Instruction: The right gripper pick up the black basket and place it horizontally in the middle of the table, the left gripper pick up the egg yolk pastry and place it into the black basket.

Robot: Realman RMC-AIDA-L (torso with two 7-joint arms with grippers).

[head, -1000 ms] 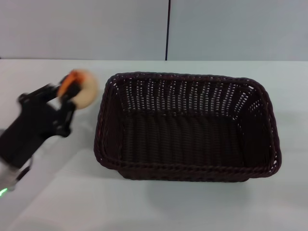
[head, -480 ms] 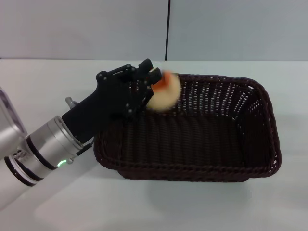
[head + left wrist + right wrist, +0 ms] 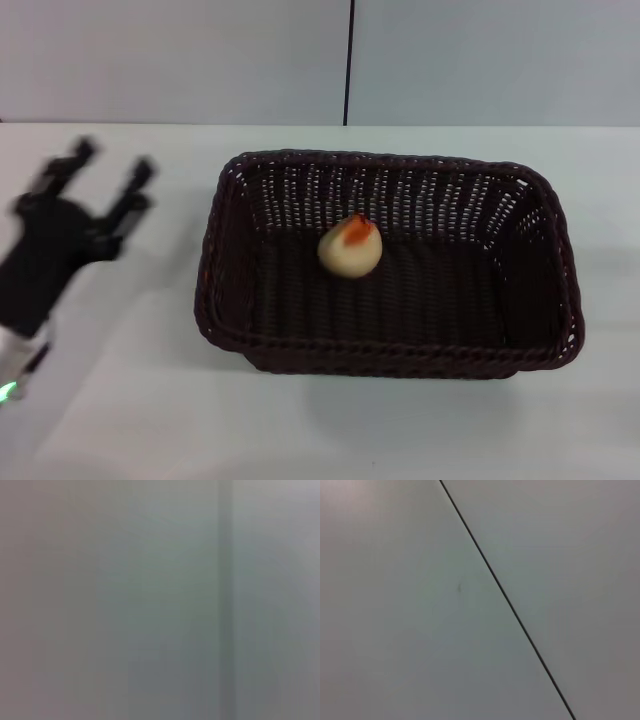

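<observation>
The black basket [image 3: 230,300] lies lengthwise across the middle of the white table [image 3: 120,400] in the head view. The egg yolk pastry [image 3: 350,246], a pale cream bun with an orange-red patch on top, sits on the basket's floor, left of its centre. My left gripper [image 3: 112,165] is open and empty, above the table to the left of the basket and clear of its rim. My right gripper is out of view. Both wrist views show only a grey wall.
A grey wall with a dark vertical seam [image 3: 348,60] stands behind the table. Bare white tabletop lies in front of the basket and to its right.
My left gripper held the pastry over the basket half a second ago. It has let go; the pastry now lies in the basket and the arm has swung back left.
</observation>
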